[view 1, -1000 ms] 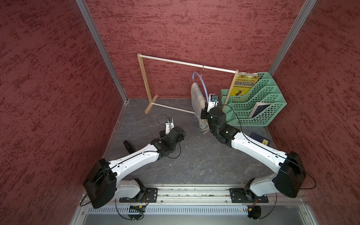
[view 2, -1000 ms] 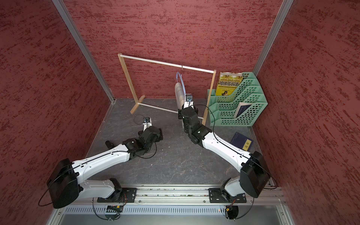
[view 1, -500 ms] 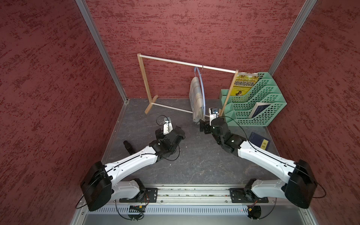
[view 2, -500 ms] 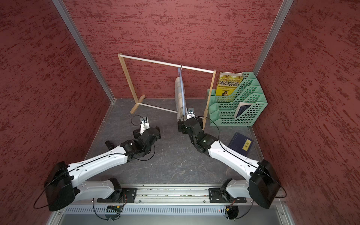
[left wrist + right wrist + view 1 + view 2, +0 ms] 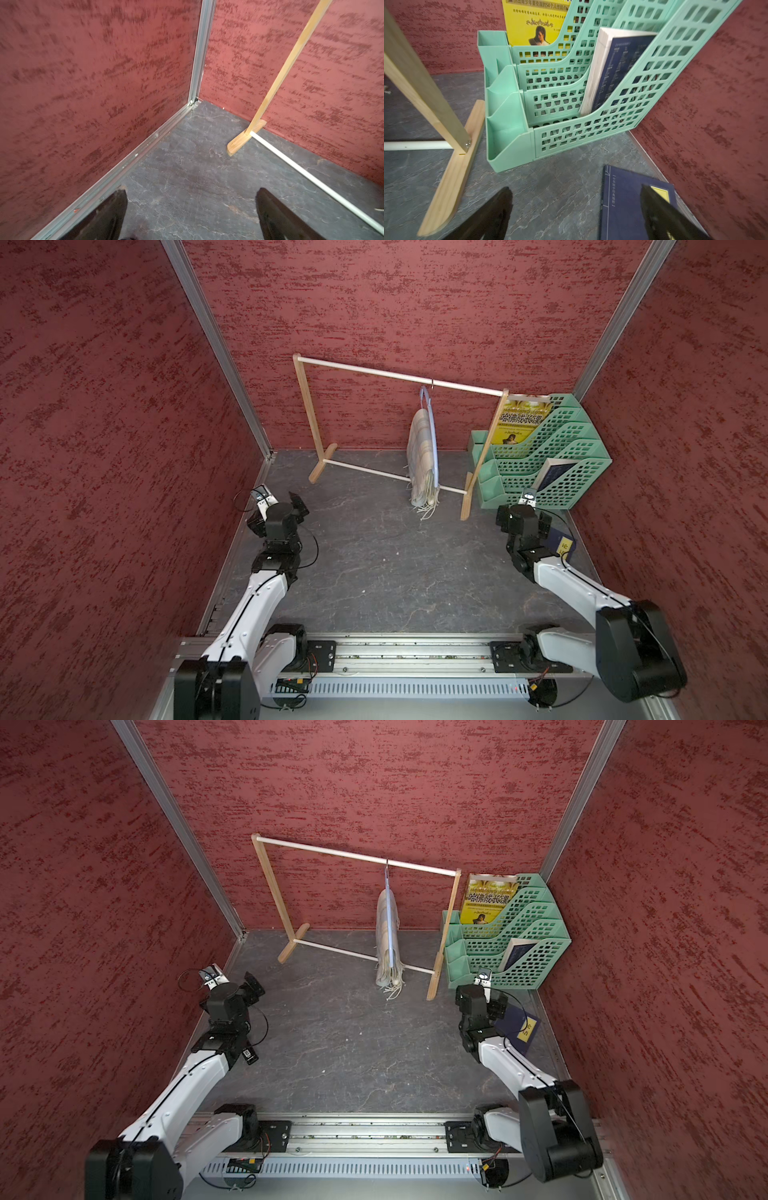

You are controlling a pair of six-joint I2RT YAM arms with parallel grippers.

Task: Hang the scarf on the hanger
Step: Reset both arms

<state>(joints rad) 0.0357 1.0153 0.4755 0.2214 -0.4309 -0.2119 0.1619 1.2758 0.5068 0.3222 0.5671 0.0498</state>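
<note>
Plaid cream-blue scarf [image 5: 419, 456], mint-green organizer [image 5: 552, 456]

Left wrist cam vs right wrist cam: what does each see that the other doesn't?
Only left wrist: the metal corner post where two walls meet. Only right wrist: the green file organizer holding a yellow book and a dark blue book, plus another blue book flat on the table. Both: the wooden rack, grey table, red wall, and an open, empty claw: left claw and right claw.

Bright, even overhead light; faint soft shadows on floor [image 5: 374, 572]. Both top views sharp. Wrist views wide-angle, stretched at edges, slightly motion-blurred; wall [image 5: 72, 93] streaks smeared.
</note>
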